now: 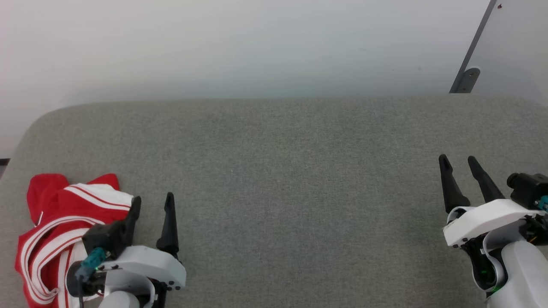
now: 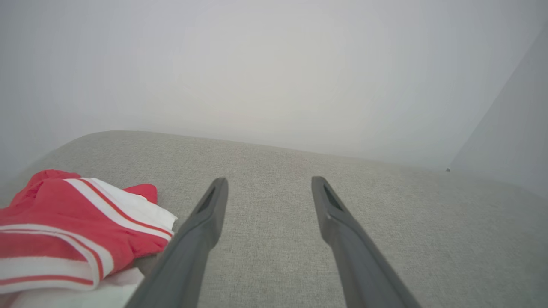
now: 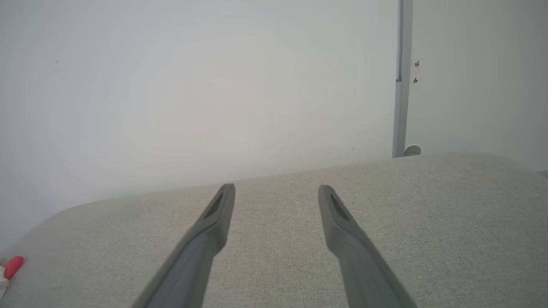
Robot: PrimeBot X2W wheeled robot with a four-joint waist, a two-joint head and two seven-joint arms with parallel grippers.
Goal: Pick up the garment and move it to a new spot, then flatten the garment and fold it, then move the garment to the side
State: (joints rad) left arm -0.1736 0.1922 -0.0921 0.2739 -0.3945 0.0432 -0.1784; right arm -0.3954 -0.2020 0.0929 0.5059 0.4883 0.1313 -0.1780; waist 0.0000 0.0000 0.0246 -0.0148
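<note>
Left gripper [image 1: 153, 197] — jaws apart — beside crumpled garment [image 1: 53, 203].

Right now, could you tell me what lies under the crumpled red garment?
The garment lies bunched on the grey padded surface; anything beneath its folds is hidden.

The garment [image 1: 55, 222] lies crumpled at the near left corner of the grey counter [image 1: 278, 171], just beside the left gripper [image 1: 153, 197]. The right gripper [image 1: 457, 158] hovers far right. Both have their jaws apart.
</note>
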